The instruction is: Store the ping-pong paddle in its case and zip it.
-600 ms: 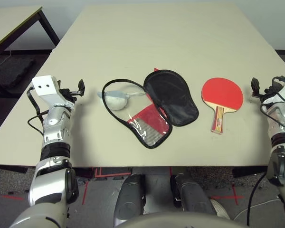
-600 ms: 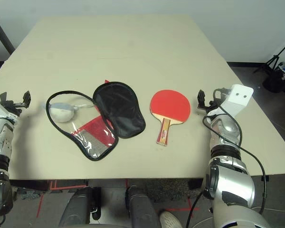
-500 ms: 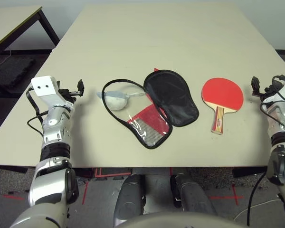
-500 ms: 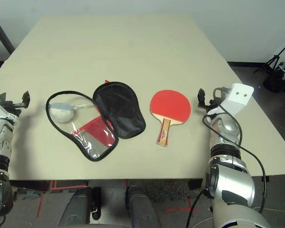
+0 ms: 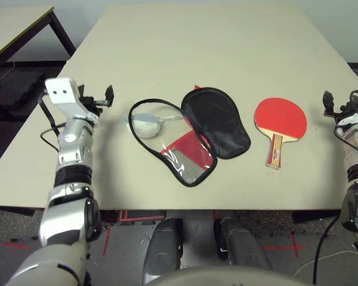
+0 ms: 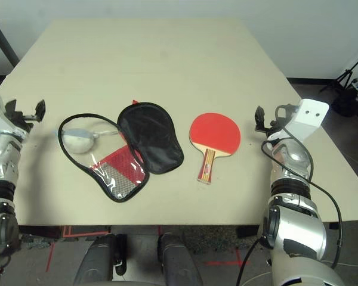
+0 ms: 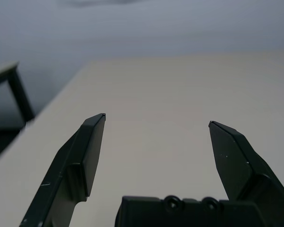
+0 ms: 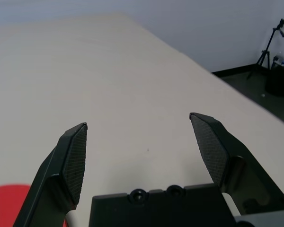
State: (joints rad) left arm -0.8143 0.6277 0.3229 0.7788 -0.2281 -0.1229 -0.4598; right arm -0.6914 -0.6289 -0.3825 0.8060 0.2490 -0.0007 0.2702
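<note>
While your case (image 5: 188, 137) lies unzipped and splayed flat near the front of the worktop (image 5: 215, 53), its black lining faces up beside the clear mesh pocket, a pale round lump sitting in the far-left lobe. Just right of it, apart from the fabric, your ping-pong paddle (image 5: 278, 125) rests red face up, handle pointing back toward you. Out at the flanks, your left gripper (image 7: 156, 125) hovers with fingers spread wide over bare worktop, and your right gripper (image 8: 137, 127) does likewise, holding nothing, just right of the paddle.
</note>
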